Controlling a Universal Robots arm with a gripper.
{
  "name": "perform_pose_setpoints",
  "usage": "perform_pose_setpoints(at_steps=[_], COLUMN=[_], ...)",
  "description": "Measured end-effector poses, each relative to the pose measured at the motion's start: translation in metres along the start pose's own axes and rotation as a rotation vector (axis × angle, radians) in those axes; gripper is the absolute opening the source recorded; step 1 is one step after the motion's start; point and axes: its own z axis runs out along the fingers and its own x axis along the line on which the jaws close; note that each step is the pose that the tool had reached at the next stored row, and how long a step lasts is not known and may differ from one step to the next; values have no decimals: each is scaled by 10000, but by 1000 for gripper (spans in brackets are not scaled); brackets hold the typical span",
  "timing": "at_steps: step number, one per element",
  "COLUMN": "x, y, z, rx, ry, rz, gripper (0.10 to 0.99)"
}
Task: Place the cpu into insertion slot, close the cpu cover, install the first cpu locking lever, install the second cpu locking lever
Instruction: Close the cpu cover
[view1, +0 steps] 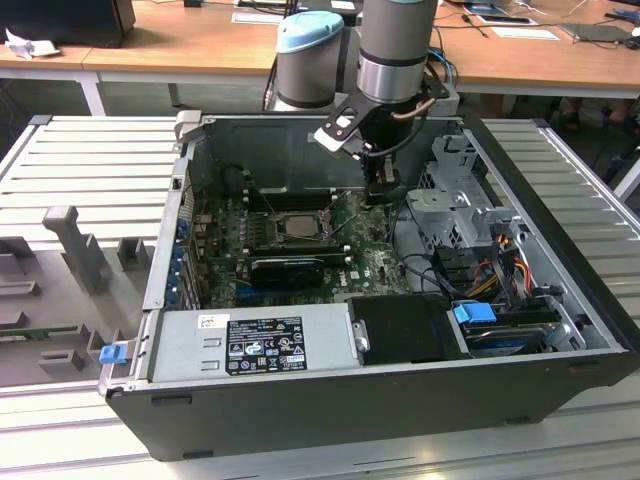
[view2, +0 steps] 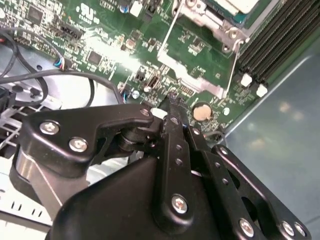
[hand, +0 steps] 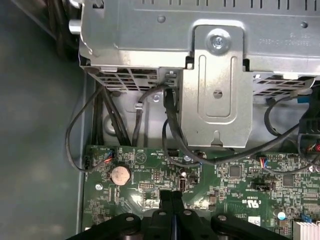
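One cpu (view1: 298, 226) lies flat, tan-grey face up, inside the insertion slot (view1: 262, 233), near the middle of the green circuit board (view1: 375, 262). Seated this way, its face shows through the window of the cpu cover (view2: 207, 17). I judge that silver frame to be lowered around the chip, though I cannot tell whether it is fully down.

Two thin wire locking levers (view2: 168, 31) run out from the socket's corners over the board. They look unlatched to me, so I judge the placing done and the levers not yet locked.

My fingers (hand: 165, 201) are pressed together with nothing between them. Both wrist views show a hairline seam between them and no part held. Closed like this they form one slim tip, which I judge better suited to pushing a wire than to grasping. The fingers hang over the board to the exterior view's right of the socket, near the round coin cell (hand: 120, 174). I cannot tell whether the tip touches the board.

Past the board's edge, in the first wrist view, stands the grey metal drive cage (hand: 215, 90), with dark cables (hand: 170, 131) looping out beneath it.

The computer case (view1: 330, 400) lies on its side on the ribbed grey counter (view1: 80, 150). Its open side faces up, which gives my arm a straight reach down onto the board.
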Motion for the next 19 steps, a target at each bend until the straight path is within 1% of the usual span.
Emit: perform_pose_setpoints(at_steps=[2, 5, 7, 10, 12, 15, 19], x=[1, 1, 2, -1, -1, 2, 2], y=[-11, -25, -46, -86, -93, -155, -176], z=[0, 0, -1, -3, -4, -6, -7], rx=[99, 316, 437, 447, 447, 447, 447], ry=[7, 16, 21, 23, 24, 24, 24], rz=[-14, -15, -11, -44, -59, -66, -66], gripper=[106, 106, 106, 106, 106, 106, 106])
